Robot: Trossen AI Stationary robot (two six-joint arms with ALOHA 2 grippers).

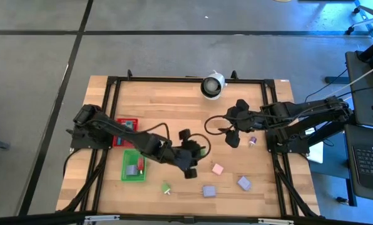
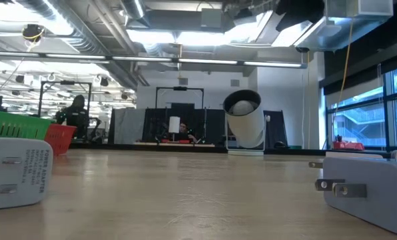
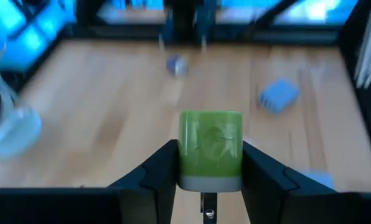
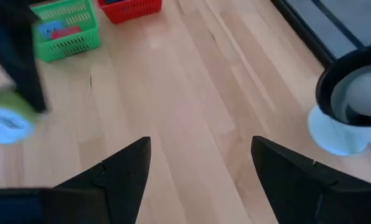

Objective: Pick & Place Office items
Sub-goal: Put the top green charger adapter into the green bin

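My left gripper [image 1: 191,164] hangs over the middle of the table, shut on a green round piece with a pale grey base [image 3: 210,146]; the right wrist view shows that piece [image 4: 8,118] too. My right gripper [image 4: 201,168] [image 1: 233,131] is open over bare wood, right of centre, touching nothing. A pink block [image 1: 217,169], two lavender blocks [image 1: 208,190] [image 1: 244,182], a green pin [image 1: 166,188] and a tiny purple piece [image 1: 252,140] lie flat on the table. More pieces sit in the green tray [image 1: 134,165]. My left gripper pinches the green round piece by its two opposite sides [image 3: 192,149], one finger [image 3: 164,165] on each side. The fingers come from the table's left, slanting down. The piece stands upright between them, grey base down, and the low view shows none of it on the table.
A red tray [image 1: 126,128] stands beside the green one on the left. A white round black-centred object [image 1: 212,84] sits at the far edge. In the low view, white plug adapters [image 2: 12,170] [image 2: 368,190] lie near the camera. Bare wood stretches between the grippers.
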